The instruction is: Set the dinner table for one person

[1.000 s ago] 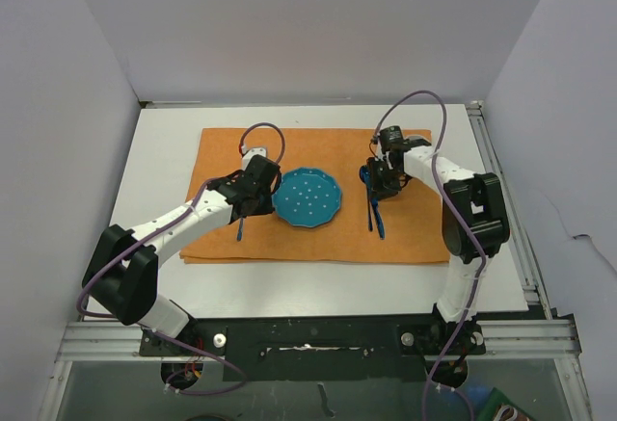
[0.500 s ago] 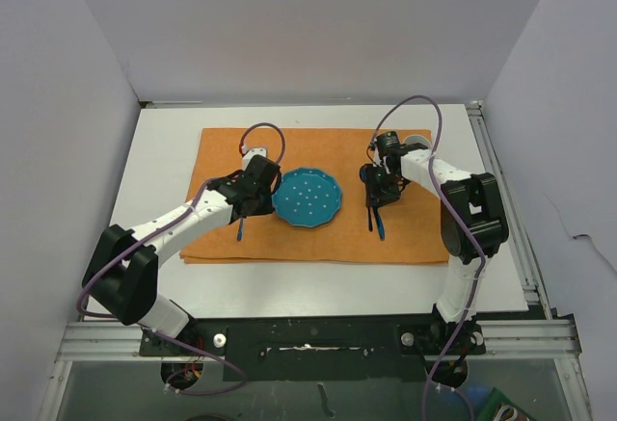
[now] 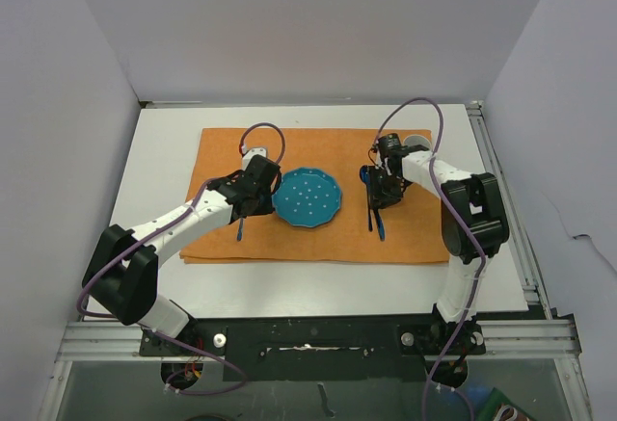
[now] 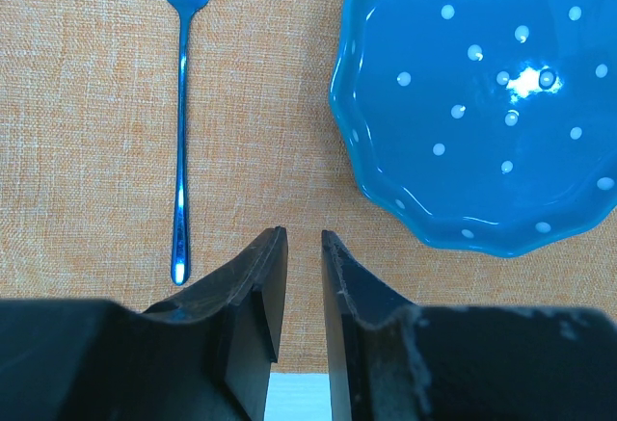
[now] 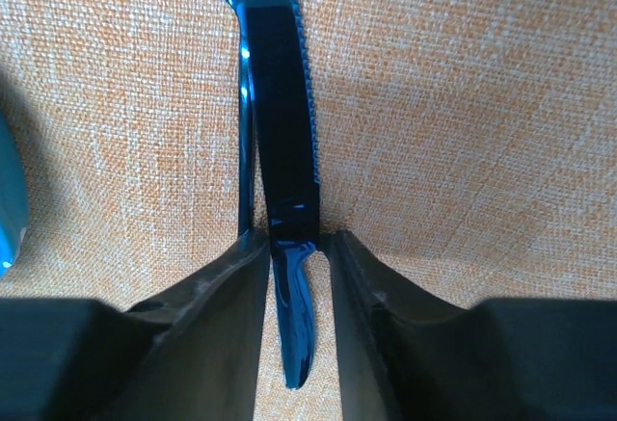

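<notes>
On the white dinner table (image 3: 164,142) lies an orange cloth (image 3: 318,243) with a blue dotted plate (image 3: 307,197) (image 4: 482,103) at its middle. A blue fork (image 3: 240,229) (image 4: 180,122) lies left of the plate. My left gripper (image 3: 253,204) (image 4: 304,235) hovers between fork and plate, narrowly open and empty. Right of the plate a blue knife (image 3: 380,226) (image 5: 284,132) and a spoon (image 3: 369,215) (image 5: 245,151) lie side by side. My right gripper (image 3: 378,197) (image 5: 297,240) is open astride the knife's handle, with a gap on the right side.
White walls close in the table on three sides. A metal rail (image 3: 506,209) runs along the right edge. A cup stands on the cloth (image 3: 405,151) beyond and to the right of the cutlery. The arm bases (image 3: 308,344) stand at the near edge.
The right gripper's jaws have come down around the knife handle and its wrist has shifted slightly. The left arm, plate and fork have not moved.
</notes>
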You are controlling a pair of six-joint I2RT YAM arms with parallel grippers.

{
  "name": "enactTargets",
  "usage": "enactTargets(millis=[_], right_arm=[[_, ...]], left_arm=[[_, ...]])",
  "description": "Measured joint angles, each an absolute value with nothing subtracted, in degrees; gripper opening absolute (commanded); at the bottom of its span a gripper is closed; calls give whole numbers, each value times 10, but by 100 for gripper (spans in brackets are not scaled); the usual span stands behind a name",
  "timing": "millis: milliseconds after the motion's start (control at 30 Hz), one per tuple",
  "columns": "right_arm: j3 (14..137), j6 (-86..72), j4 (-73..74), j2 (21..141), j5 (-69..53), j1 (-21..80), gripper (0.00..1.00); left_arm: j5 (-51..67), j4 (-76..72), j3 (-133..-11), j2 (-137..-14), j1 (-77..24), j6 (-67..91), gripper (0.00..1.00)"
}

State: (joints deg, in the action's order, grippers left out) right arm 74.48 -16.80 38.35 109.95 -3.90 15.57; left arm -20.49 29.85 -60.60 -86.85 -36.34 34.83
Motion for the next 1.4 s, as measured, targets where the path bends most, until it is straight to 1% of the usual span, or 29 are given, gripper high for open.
enactTargets(millis=[67,133,200,300,767,833,900,967,1000,1100,1400], right_arm=[[745,-169,384,1100,-36,154,18],[745,-170,383,1100,-37,154,11],[750,-170,387,1097,-39,154,6],[757,-171,395,1097,-40,153,3],[763,-171,398,1101,-37,145,2],[763,-171,398,1101,-37,145,4],[763,-171,398,1101,-37,145,19],[763,-171,397,1101,-36,145,32],[763,-170,397,1101,-36,145,35],[761,-168,396,1101,-35,142,36],[753,-168,388,1101,-36,142,36]], left_arm=[[-205,298,-606,-868,-363,348,21],[-205,298,-606,-868,-363,348,21],[-205,298,-606,-868,-363,348,21],[-205,298,-606,-868,-363,348,21],[-205,298,-606,-870,-363,348,21],[-205,298,-606,-870,-363,348,21],[-205,298,-606,-870,-363,348,21],[-205,298,-606,-870,-363,348,21],[-204,298,-606,-870,-363,348,21],[-203,299,-607,-870,-363,348,21],[-203,298,-609,-878,-366,348,21]])
